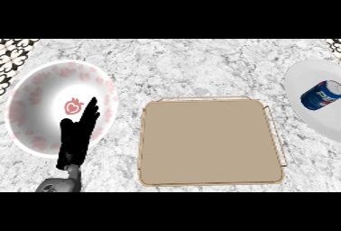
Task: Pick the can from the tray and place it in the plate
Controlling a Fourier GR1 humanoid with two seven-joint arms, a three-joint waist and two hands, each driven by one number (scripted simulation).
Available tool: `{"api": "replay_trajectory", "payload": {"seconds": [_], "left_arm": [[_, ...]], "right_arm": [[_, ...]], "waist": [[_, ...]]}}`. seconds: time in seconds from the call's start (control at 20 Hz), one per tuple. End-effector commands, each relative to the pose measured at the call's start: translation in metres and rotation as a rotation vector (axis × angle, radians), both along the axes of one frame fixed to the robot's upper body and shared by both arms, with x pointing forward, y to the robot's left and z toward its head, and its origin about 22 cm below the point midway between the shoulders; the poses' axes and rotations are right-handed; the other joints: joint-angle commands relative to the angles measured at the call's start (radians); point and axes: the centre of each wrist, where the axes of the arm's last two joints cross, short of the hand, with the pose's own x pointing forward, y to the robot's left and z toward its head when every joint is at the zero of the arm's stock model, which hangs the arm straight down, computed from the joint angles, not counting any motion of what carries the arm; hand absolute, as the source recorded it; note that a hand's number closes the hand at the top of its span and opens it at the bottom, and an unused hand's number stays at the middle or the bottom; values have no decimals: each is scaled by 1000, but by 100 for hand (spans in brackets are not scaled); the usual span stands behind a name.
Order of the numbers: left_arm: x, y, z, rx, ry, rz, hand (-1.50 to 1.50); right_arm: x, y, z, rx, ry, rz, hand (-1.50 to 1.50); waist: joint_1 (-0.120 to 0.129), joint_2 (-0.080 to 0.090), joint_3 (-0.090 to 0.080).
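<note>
Head view: the can (322,95) lies on its side in the white plate (307,76) to the right of the tray (209,143), its long axis tilted, rising toward the right. It sits well apart from the tray, whose brown floor holds nothing. The left hand (76,133) rests left of the tray over a pink-patterned bowl (40,85), fingers straight, holding nothing. The right hand is out of sight. Bare counter (200,67) surrounds the tray.

head view, steeply down over counter (200,63)
</note>
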Motion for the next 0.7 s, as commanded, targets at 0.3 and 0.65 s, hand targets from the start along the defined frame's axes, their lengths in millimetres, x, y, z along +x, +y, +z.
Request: {"api": "replay_trajectory", "payload": {"seconds": [0.3, 0.65], "left_arm": [[2, 10, 0, -5, -2, 12, 0], [1, 1, -5, -17, 8, -5, 0]], "right_arm": [[-24, -17, 1, 2, -29, -98, -150], [-38, -25, 0, -15, -38, -184, -150]], "waist": [[-1, 2, 1], [1, 6, 3]]}}
